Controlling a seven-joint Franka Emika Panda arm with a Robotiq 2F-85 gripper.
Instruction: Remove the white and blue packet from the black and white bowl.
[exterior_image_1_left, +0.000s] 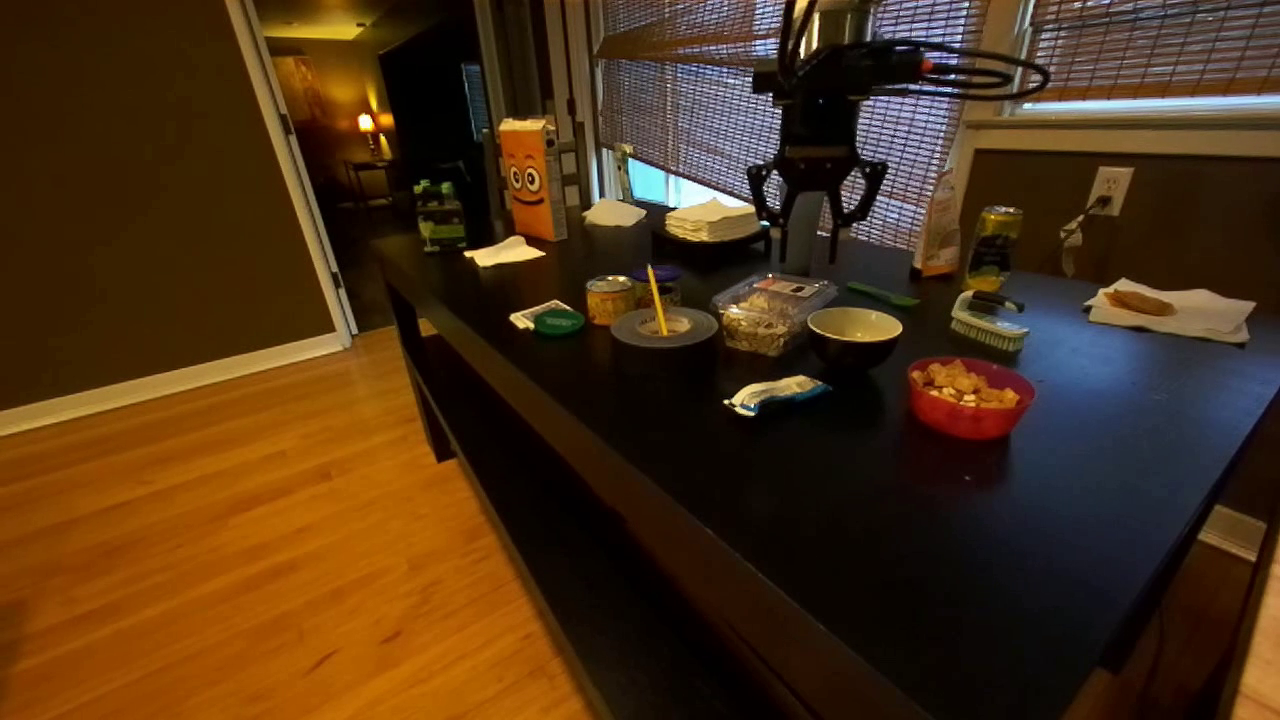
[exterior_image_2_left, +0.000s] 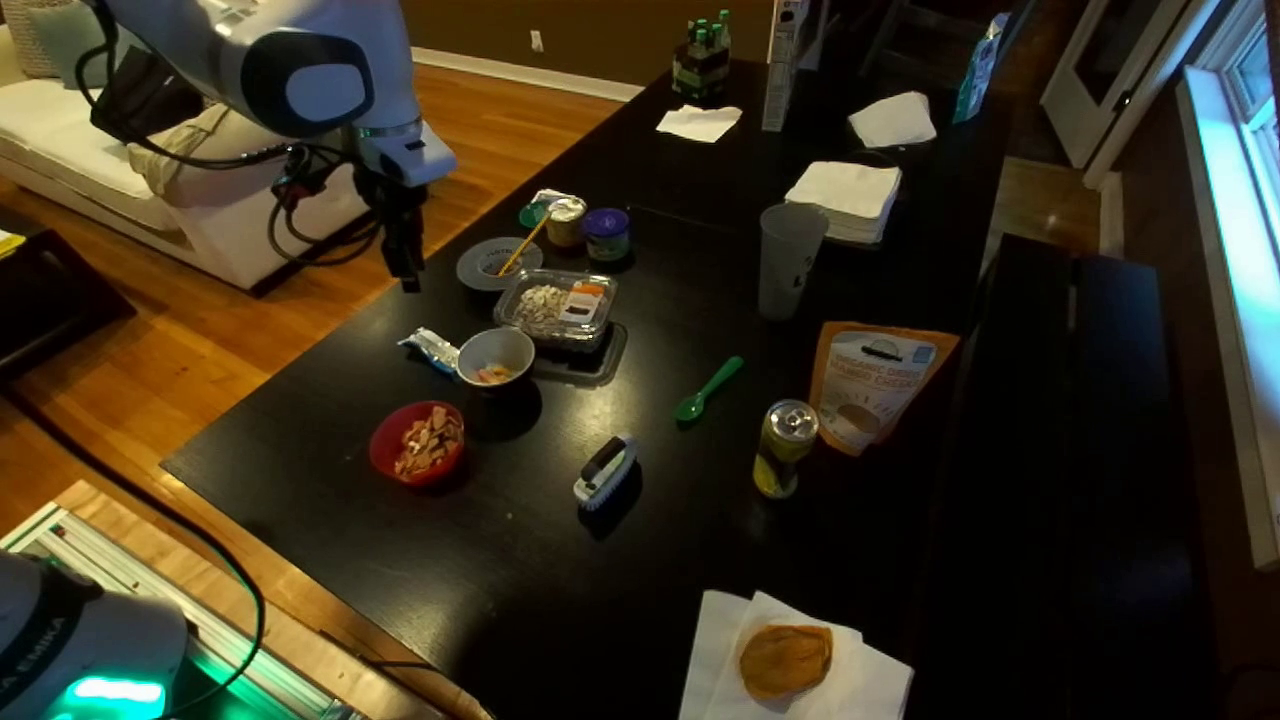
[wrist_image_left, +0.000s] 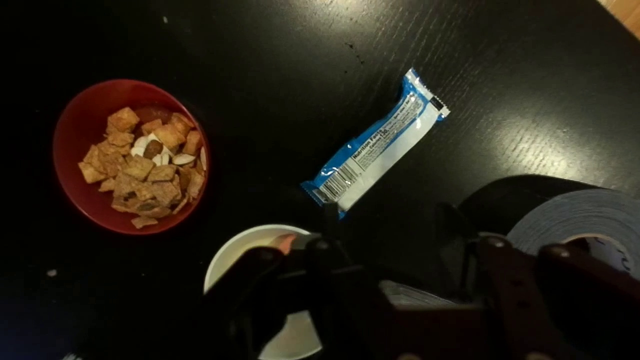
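Gripper: hung above the table, fingers well apart, nothing held.
White and blue packet: lay on the table, just outside the black and white bowl.
Red bowl: stood nearby.

Under the black two-fingered hand we have a long, black, wood-grained table. Directly on it, just past the hand's tips in the wrist view, we see the oblong, glossy-wrapped white and blue packet. To one side of the hand, partly hidden by it, stands the small round black and white bowl; farther out that way, the shiny round red bowl. To the opposite side lies the thick grey roll of tape. Well apart from the hand, in an exterior view, lie the green plastic spoon and the white, black-handled brush.
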